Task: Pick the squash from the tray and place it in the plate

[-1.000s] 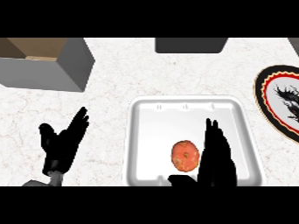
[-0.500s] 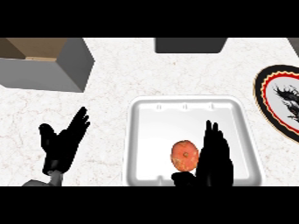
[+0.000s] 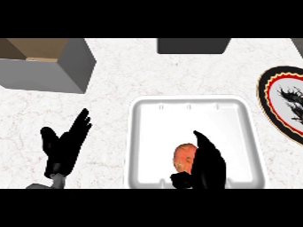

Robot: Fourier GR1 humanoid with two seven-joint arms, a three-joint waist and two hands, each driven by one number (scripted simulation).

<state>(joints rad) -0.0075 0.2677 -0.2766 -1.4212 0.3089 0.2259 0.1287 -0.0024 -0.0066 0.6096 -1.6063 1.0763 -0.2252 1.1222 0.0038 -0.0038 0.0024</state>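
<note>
An orange-red squash (image 3: pixel 183 156) lies in the near half of the white tray (image 3: pixel 190 106). My right hand (image 3: pixel 206 166) is over the tray's near right part, right beside the squash, covering its right edge, its fingers curved and its thumb near the squash's lower edge. The plate (image 3: pixel 294 105), black-rimmed with a dragon drawing on white, sits at the right edge of the counter, partly cut off. Open with fingers up, my left hand (image 3: pixel 62 146) rests at the lower left, away from the tray.
A grey box with a brown top (image 3: pixel 40 64) stands at the back left. A dark grey block (image 3: pixel 193 45) sits at the back centre. The counter is white marble.
My right hand has slid down and slightly left, closing in on the squash's right side. The squash and my left hand have not moved.
</note>
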